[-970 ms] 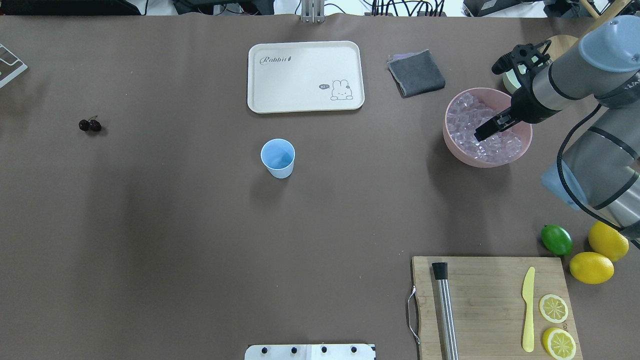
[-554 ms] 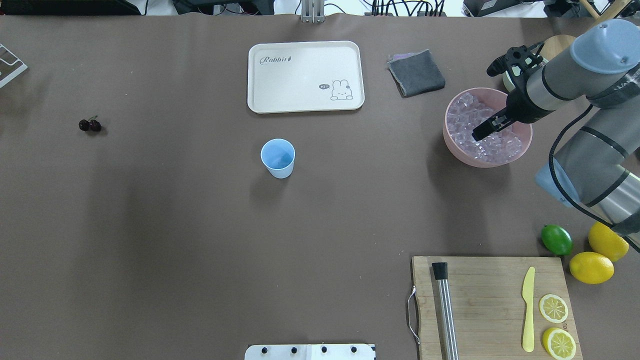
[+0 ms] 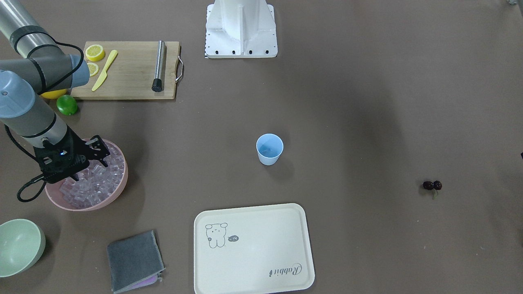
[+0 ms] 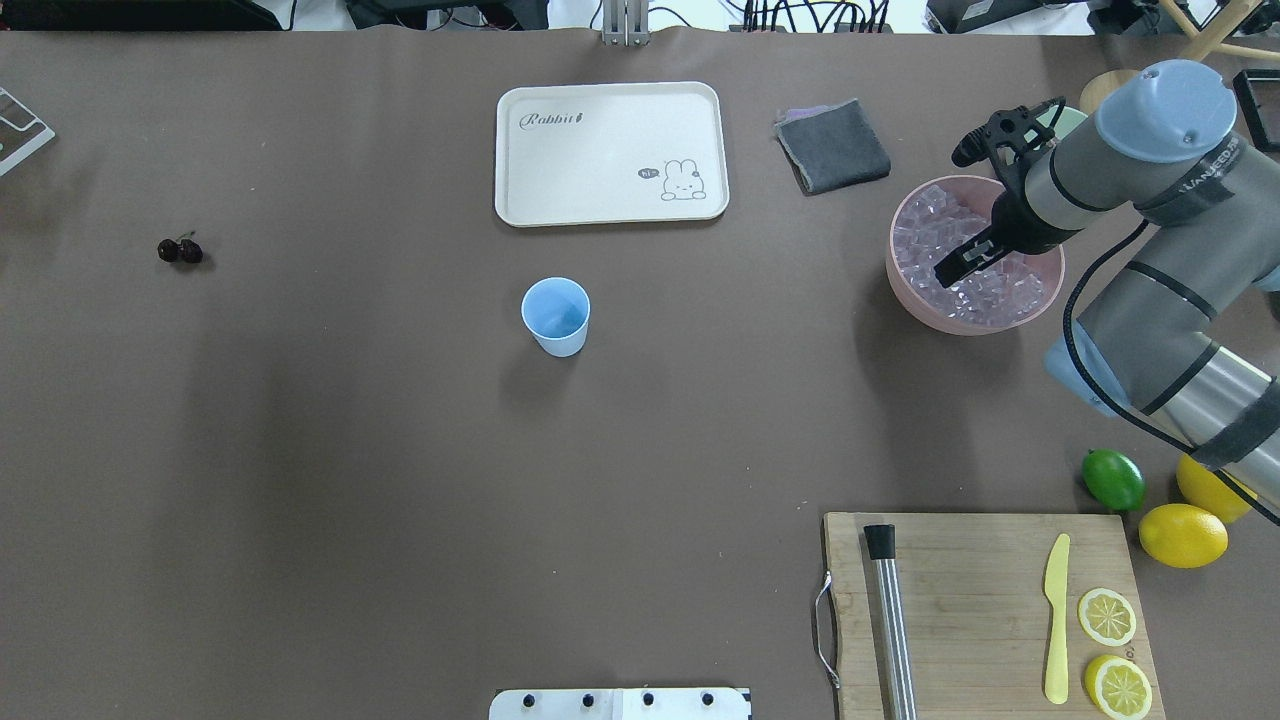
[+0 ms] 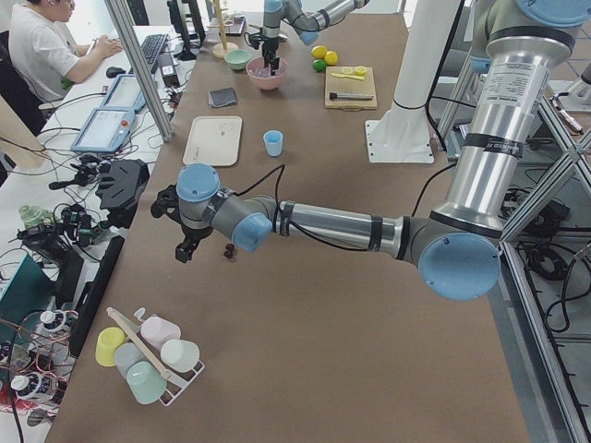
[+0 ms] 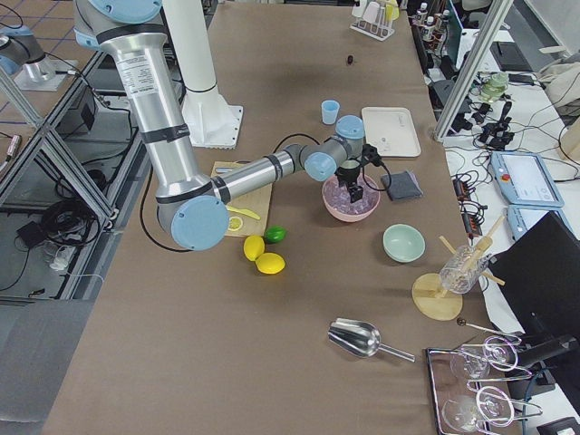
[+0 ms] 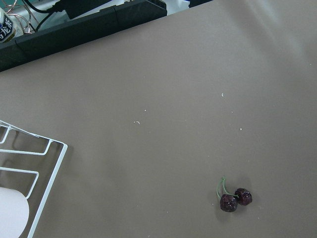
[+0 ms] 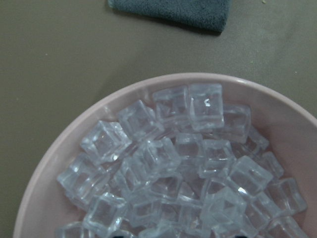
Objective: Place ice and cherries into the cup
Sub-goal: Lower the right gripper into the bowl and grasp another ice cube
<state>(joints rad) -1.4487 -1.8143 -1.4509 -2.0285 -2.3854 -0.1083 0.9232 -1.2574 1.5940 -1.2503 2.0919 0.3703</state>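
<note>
The light-blue cup (image 4: 556, 315) stands upright mid-table, apart from both grippers. The ice (image 4: 975, 290) fills a pink bowl (image 4: 900, 290) at the right; the right wrist view shows the cubes (image 8: 173, 158) close below. My right gripper (image 4: 948, 268) hangs open just above the ice, holding nothing. The cherries (image 4: 180, 250) lie far left on the table and also show in the left wrist view (image 7: 236, 199). My left gripper (image 5: 185, 251) shows only in the exterior left view, just beside the cherries (image 5: 227, 249); I cannot tell whether it is open or shut.
A cream tray (image 4: 610, 152) and a grey cloth (image 4: 832, 146) lie at the far side. A cutting board (image 4: 985, 610) holds a muddler, knife and lemon slices. A lime (image 4: 1113, 479) and lemons (image 4: 1183, 535) sit beside it. A pale green bowl (image 3: 20, 245) stands near the pink bowl.
My right arm has moved a little, and its gripper has come down closer to the ice in the bowl. The cup and the cherries have not moved.
</note>
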